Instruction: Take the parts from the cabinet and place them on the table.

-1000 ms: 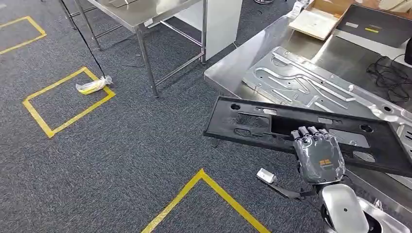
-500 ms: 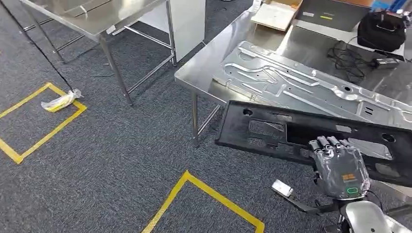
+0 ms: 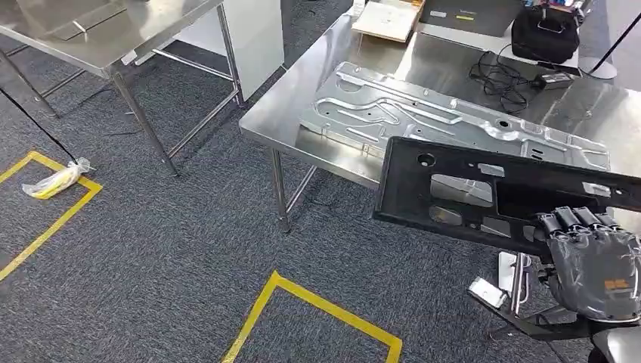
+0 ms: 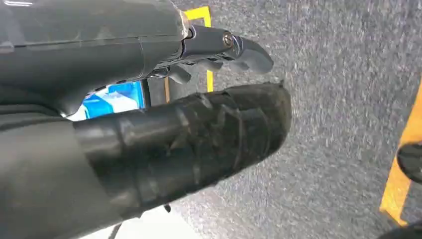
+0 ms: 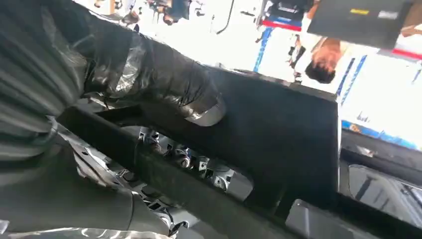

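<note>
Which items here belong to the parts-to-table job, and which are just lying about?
Job: black plastic panel, held by the right hand; steel table; stamped metal panel lying on it.
Lying about: cardboard box, black bag, cables, plastic-wrapped bundle on the carpet.

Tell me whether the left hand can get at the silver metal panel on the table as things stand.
Probably not yet. The left hand hangs low over the carpet, and the black panel gripped by the right hand is carried over the near edge of the silver metal panel, blocking that side.
</note>
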